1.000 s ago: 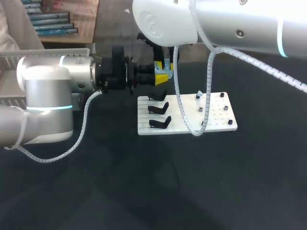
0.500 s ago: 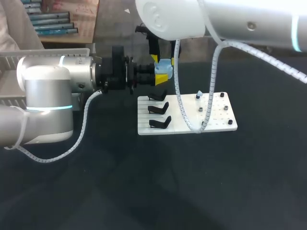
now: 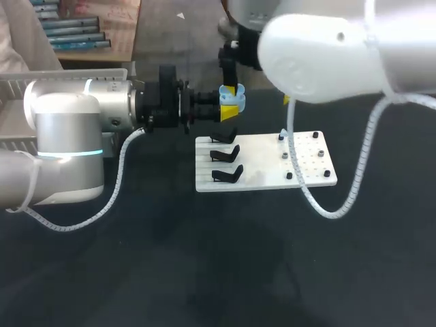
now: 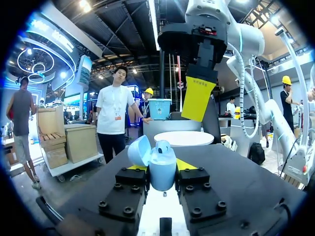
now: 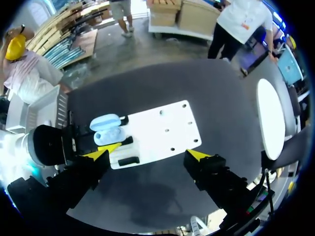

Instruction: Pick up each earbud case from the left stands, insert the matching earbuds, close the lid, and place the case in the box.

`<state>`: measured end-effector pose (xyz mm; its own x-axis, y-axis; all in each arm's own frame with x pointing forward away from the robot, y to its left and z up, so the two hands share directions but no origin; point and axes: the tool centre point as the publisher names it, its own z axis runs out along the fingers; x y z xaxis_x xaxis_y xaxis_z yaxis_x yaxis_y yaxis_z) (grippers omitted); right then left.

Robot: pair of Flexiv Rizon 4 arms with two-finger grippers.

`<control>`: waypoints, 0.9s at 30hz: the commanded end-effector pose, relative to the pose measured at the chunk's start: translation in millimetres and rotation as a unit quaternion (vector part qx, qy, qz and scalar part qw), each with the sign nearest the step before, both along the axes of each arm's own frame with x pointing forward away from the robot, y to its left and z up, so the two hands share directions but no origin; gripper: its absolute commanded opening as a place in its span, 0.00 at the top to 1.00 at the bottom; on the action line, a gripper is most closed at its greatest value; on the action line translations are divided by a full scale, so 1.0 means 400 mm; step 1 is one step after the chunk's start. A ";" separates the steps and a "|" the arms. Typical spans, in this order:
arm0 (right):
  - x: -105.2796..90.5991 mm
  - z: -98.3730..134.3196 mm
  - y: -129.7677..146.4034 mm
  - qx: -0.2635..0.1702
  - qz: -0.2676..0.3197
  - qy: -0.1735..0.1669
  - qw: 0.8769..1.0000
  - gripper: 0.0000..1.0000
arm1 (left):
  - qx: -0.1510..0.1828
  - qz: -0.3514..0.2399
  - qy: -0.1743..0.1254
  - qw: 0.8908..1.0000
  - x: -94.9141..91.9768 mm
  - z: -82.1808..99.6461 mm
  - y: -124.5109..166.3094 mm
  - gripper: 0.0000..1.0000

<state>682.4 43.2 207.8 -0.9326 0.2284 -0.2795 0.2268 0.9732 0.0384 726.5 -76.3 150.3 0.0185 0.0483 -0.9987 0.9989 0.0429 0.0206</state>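
Observation:
My left gripper [image 3: 230, 101] is shut on a light blue earbud case [image 3: 231, 99], held above the table just behind the white stand board [image 3: 266, 163]. In the left wrist view the case [image 4: 162, 166] sits between the fingers, its lid [image 4: 140, 150] open and an earbud [image 4: 164, 145] showing inside. My right gripper [image 5: 148, 155] is wide open above the board, with nothing in it. One of its fingers [image 4: 197, 96] hangs above and beyond the case. From the right wrist view the open case [image 5: 106, 129] lies below, beside one finger.
Three black stands [image 3: 225, 154] line the board's left side and are bare. Small pegs [image 3: 283, 155] dot its right side. A white crate [image 3: 68, 75] stands at the far left behind my left arm. My right arm [image 3: 327, 61] covers the back middle.
My right gripper has opened wide and drawn up and to the right, away from the case. The left gripper has kept still with the case in it.

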 end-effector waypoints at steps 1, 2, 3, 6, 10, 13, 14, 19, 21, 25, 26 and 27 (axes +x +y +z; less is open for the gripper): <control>-0.012 -0.019 -0.053 0.036 0.007 -0.056 0.998 0.00 | -0.002 0.004 -0.003 1.000 -0.005 -0.002 -0.001 1.00; -0.008 -0.025 -0.061 0.039 0.005 -0.056 0.998 0.00 | -0.002 0.004 -0.003 1.000 -0.005 -0.002 -0.001 1.00; -0.004 -0.032 -0.068 0.040 0.005 -0.056 0.998 0.00 | -0.002 0.004 -0.003 1.000 -0.005 -0.002 -0.001 1.00; 0.008 -0.058 -0.089 0.048 0.007 -0.054 0.997 0.00 | -0.002 0.004 -0.003 1.000 -0.005 -0.002 -0.001 1.00; 0.018 -0.091 -0.103 0.046 0.021 -0.051 0.997 0.00 | -0.002 0.004 -0.003 1.000 -0.005 -0.002 -0.001 1.00; 0.018 -0.091 -0.103 0.046 0.021 -0.051 0.997 0.00 | -0.002 0.004 -0.003 1.000 -0.005 -0.002 -0.001 1.00; 0.018 -0.091 -0.103 0.046 0.021 -0.051 0.997 0.00 | -0.002 0.004 -0.003 1.000 -0.005 -0.002 -0.001 1.00; 0.018 -0.091 -0.103 0.046 0.021 -0.051 0.997 0.00 | -0.002 0.004 -0.003 1.000 -0.005 -0.002 -0.001 1.00; 0.018 -0.091 -0.103 0.046 0.021 -0.051 0.997 0.00 | -0.002 0.004 -0.003 1.000 -0.005 -0.002 -0.001 1.00; 0.018 -0.091 -0.103 0.046 0.021 -0.051 0.997 0.00 | -0.002 0.004 -0.003 1.000 -0.005 -0.002 -0.001 1.00; 0.018 -0.091 -0.103 0.046 0.021 -0.051 0.997 0.00 | -0.002 0.004 -0.003 1.000 -0.005 -0.002 -0.001 1.00; 0.018 -0.091 -0.103 0.046 0.021 -0.051 0.997 0.00 | -0.002 0.004 -0.003 1.000 -0.005 -0.002 -0.001 1.00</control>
<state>690.3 2.1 172.0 -0.9107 0.2185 -0.3507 0.1763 0.9731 0.1485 726.5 -76.3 150.3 0.0185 0.0484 -0.9987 0.9989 0.0429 0.0206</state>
